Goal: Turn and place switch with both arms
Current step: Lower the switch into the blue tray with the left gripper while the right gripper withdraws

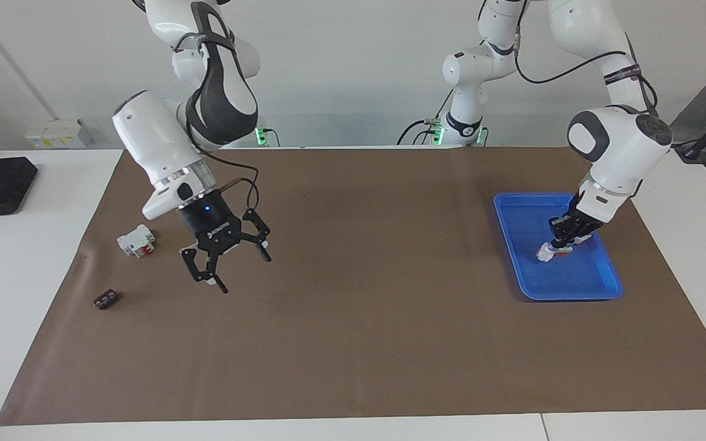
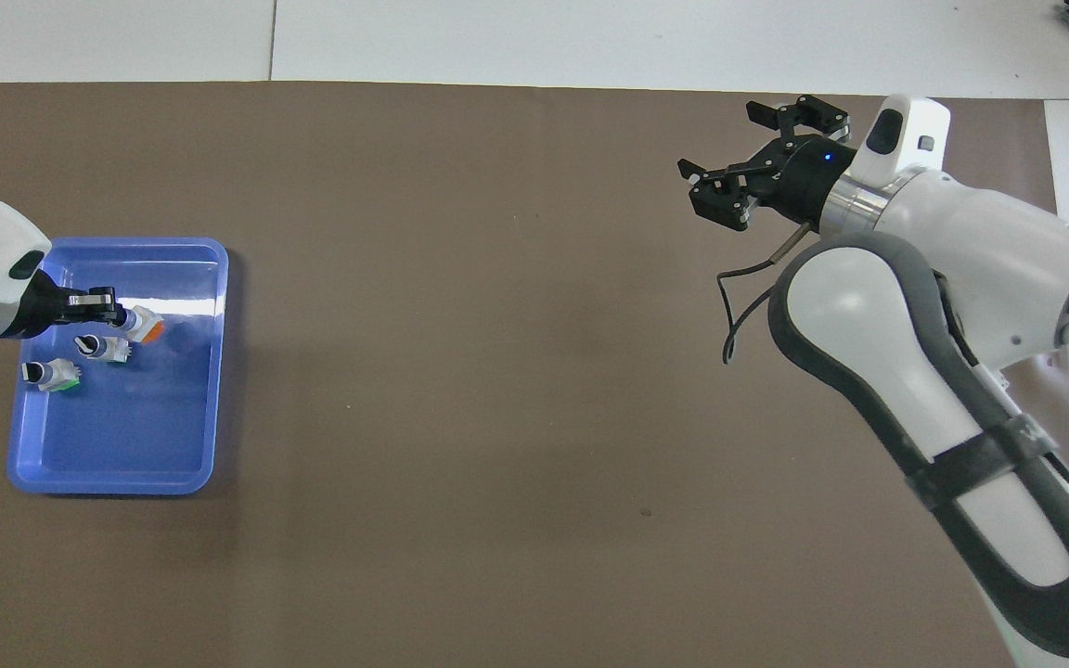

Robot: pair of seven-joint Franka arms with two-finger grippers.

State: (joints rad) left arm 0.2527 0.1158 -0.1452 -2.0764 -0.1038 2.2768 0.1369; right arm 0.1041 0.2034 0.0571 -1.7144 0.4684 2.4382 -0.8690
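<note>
Holding one switch (image 2: pixel 144 327) clamped: left pincer (image 2: pixel 117 317); three switches over tray (image 2: pixel 126 473); right pincer (image 1: pixel 230 269) apart.

In the overhead view the right arm (image 2: pixel 915 353) is covering the white block and the small dark piece, so both are staying unseen there. In the facing view the left gripper (image 1: pixel 564 236) is hiding most of the switch (image 1: pixel 545 252) and the two other switches in the blue tray (image 1: pixel 515 245). Both arms are being cut off by the picture edges.
</note>
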